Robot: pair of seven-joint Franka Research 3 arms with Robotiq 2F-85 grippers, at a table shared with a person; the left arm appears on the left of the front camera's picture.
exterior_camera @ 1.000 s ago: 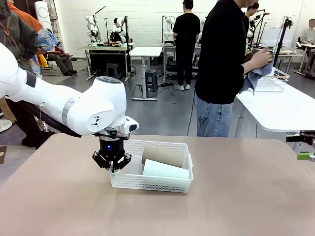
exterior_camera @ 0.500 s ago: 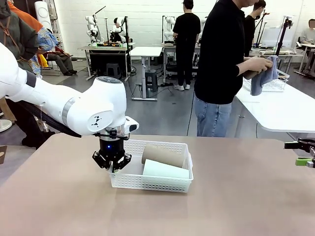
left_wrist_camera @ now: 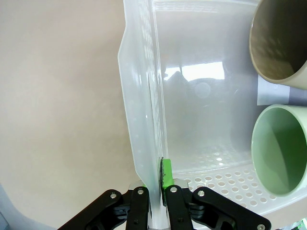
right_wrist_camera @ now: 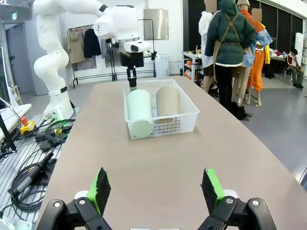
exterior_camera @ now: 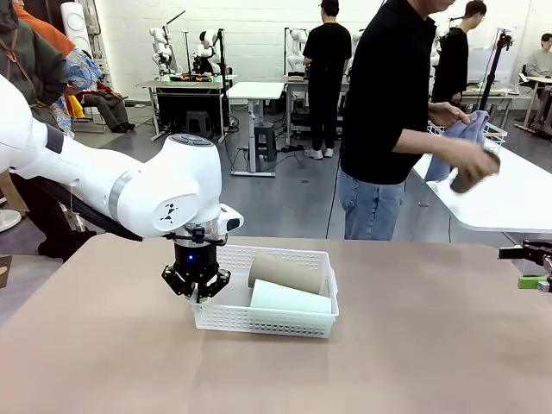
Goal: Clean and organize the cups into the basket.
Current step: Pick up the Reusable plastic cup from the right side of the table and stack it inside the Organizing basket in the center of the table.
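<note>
The white mesh basket sits mid-table with two cups lying in it: a tan one behind a mint-green one. My left gripper points down and is shut on the basket's left wall. In the left wrist view its pads pinch that wall, with the tan cup's mouth and the mint cup's mouth inside. My right gripper is open over bare table, far from the basket. A standing person holds a brown cup and a blue cloth.
A white side table stands at the far right behind the person, with a wire basket on it. The brown tabletop is bare around the basket. My right gripper's fingers show at the right edge.
The person has turned from the side table and lowered the brown cup and cloth to the right. Both arms have stayed nearly still.
</note>
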